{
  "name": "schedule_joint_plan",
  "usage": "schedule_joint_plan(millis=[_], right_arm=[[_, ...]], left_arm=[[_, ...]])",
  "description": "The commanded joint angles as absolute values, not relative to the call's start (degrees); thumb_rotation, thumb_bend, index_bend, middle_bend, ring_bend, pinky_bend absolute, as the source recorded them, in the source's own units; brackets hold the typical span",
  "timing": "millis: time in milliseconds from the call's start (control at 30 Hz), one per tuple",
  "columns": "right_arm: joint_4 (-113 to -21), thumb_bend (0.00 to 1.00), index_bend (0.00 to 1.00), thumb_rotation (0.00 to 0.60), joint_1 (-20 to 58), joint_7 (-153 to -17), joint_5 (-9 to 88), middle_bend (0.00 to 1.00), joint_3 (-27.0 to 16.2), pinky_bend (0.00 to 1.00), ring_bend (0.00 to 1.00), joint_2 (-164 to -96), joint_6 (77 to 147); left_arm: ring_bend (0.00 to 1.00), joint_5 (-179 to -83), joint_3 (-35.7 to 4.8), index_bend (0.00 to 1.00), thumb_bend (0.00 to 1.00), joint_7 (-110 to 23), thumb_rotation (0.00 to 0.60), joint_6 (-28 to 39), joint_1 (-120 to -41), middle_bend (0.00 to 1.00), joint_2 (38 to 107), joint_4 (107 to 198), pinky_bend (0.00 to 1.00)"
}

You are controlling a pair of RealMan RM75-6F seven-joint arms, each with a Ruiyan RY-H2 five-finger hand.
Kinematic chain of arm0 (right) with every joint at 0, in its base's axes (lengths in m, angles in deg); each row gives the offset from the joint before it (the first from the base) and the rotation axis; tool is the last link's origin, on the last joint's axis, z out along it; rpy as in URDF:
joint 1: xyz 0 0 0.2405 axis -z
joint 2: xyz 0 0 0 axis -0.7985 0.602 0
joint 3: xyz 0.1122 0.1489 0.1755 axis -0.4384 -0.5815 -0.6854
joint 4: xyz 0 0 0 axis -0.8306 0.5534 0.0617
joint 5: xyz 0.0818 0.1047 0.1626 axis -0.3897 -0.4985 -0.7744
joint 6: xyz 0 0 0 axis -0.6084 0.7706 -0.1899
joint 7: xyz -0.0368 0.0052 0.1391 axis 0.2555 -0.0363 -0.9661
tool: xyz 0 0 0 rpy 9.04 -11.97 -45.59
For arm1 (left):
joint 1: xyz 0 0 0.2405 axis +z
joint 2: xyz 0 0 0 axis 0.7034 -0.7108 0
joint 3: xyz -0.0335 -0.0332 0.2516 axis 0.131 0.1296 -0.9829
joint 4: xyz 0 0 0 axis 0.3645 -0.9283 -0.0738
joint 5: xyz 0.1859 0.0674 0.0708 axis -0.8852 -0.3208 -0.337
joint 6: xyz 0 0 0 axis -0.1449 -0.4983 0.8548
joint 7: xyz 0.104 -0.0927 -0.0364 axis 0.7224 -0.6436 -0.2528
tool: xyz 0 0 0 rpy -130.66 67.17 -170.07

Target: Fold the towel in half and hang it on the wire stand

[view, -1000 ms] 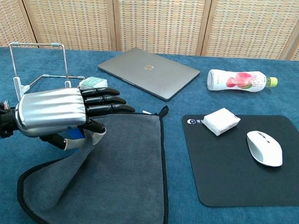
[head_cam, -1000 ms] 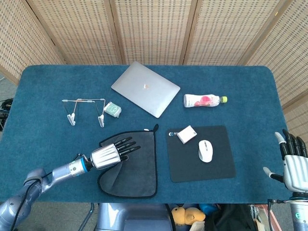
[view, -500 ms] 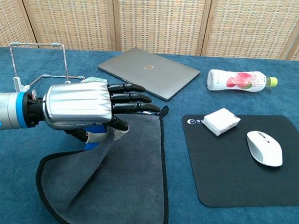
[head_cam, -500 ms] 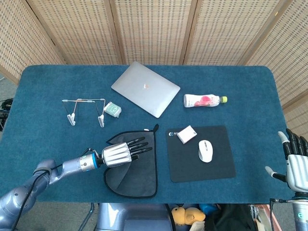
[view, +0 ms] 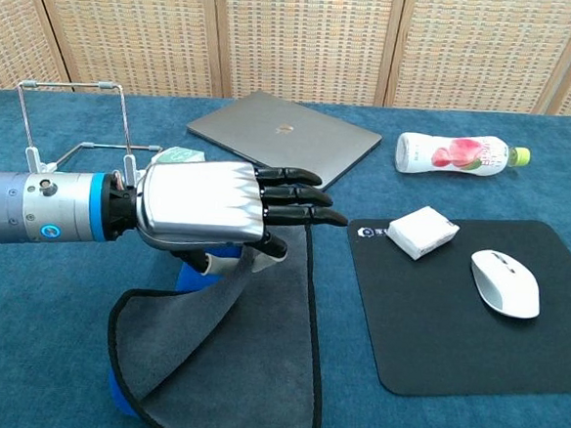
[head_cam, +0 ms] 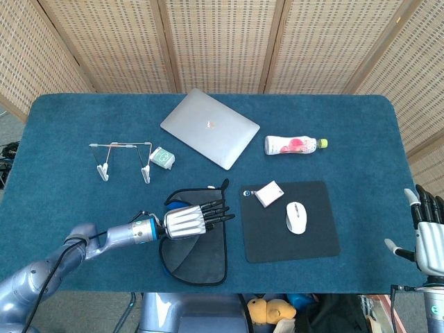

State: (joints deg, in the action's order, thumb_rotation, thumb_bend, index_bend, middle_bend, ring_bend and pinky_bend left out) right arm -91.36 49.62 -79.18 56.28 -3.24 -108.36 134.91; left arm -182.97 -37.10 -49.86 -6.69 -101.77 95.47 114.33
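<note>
A dark grey towel point(head_cam: 201, 257) with black edging lies near the table's front edge, left of the mouse pad. My left hand point(head_cam: 194, 220) pinches the towel's left edge and holds it lifted over the right half, so the blue underside shows. In the chest view the left hand point(view: 227, 210) hovers above the towel point(view: 245, 368) with its fingers stretched to the right. The wire stand point(head_cam: 123, 158) stands upright behind and to the left, also seen in the chest view point(view: 76, 131). My right hand point(head_cam: 430, 236) hangs off the table's right edge, fingers apart, holding nothing.
A closed laptop point(head_cam: 209, 127) lies behind the towel, and a small green packet point(head_cam: 162, 158) sits beside the stand. A bottle point(head_cam: 293, 145) lies on its side at the right. The black mouse pad point(head_cam: 277, 239) carries a white mouse point(head_cam: 296, 217) and a white box point(head_cam: 269, 193).
My left hand has carried the towel's left edge to the right, folding it over the right half. The blue underside has come into view. The right hand has stayed at about the same height.
</note>
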Motion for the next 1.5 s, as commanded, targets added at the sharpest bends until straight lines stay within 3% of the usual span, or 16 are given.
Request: schedule_joint_plan(millis=[33,467,600,700,767,833,1067,1333,1500], right_arm=[[-91.3,0.00,0.00,0.600,49.6,-79.4,56.1,0.00,-3.4,0.00,0.00,-108.3,134.8],[-90.9,0.00,0.00,0.600,49.6,-79.9,54.9,0.00,-3.7,0.00,0.00,-108.1,134.4],[-90.7,0.00,0.00,0.600,49.5,-80.0,54.5,0.00,-3.8,0.00,0.00,-108.1,134.1],[-90.6,0.00,0.00,0.600,49.4,-80.1,54.3,0.00,-3.8,0.00,0.00,-108.1,133.7],[-90.6,0.00,0.00,0.600,49.3,-80.1,54.2,0.00,-3.8,0.00,0.00,-108.1,133.6],[-90.6,0.00,0.00,0.600,49.3,-80.1,54.2,0.00,-3.8,0.00,0.00,-108.1,133.6],[-90.6,0.00,0.00,0.600,49.3,-79.8,54.4,0.00,-3.6,0.00,0.00,-108.2,133.5],[-90.8,0.00,0.00,0.600,49.3,-79.2,54.9,0.00,-3.3,0.00,0.00,-108.4,133.8],[-90.9,0.00,0.00,0.600,49.4,-78.8,55.3,0.00,-3.1,0.00,0.00,-108.5,134.1]], left_arm=[[0.00,-182.7,-36.8,0.67,0.40,-49.8,0.600,-5.6,-102.4,0.00,95.7,114.4,0.00],[0.00,-182.7,-36.5,0.64,0.38,-49.9,0.600,-3.5,-104.6,0.00,97.6,113.1,0.00],[0.00,-182.5,-36.3,0.58,0.36,-50.0,0.600,-3.2,-105.1,0.00,98.2,112.6,0.00],[0.00,-182.2,-36.2,0.41,0.35,-49.9,0.600,-2.3,-105.3,0.00,98.8,111.8,0.00],[0.00,-181.9,-36.1,0.11,0.34,-49.7,0.600,-1.9,-105.3,0.00,98.9,111.5,0.00],[0.00,-181.5,-35.9,0.00,0.33,-49.7,0.600,-2.0,-105.2,0.00,98.9,111.8,0.00],[0.00,-180.8,-35.2,0.00,0.32,-50.6,0.600,-4.8,-104.8,0.00,97.0,114.1,0.00],[0.00,-180.7,-36.5,0.01,0.32,-54.0,0.600,-9.2,-102.4,0.00,89.1,122.9,0.00],[0.00,-181.1,-39.6,0.23,0.32,-57.1,0.600,-10.0,-99.6,0.00,83.0,129.0,0.00]])
